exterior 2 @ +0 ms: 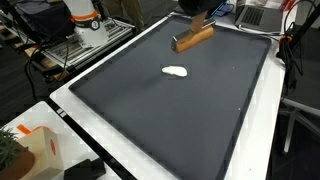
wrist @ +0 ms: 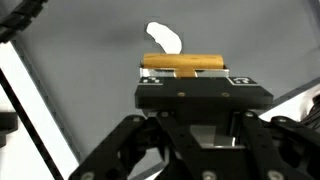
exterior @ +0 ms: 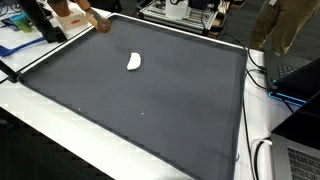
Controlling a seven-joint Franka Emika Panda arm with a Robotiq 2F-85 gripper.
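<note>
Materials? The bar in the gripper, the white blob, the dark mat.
The bar: looks like wood; tan, matte, straight edges.
The white blob: unclear; matte, with an irregular, soft-looking outline, maybe cloth or putty.
The mat: dark grey, matte, no glare; probably fabric or rubber.

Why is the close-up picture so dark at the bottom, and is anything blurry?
Wrist view: the black gripper fills the lower half, soft and out of focus; the wooden block it clamps and the white lump beyond are brighter. In both exterior views: even light, no glare on the dark mat, everything slightly coarse.
</note>
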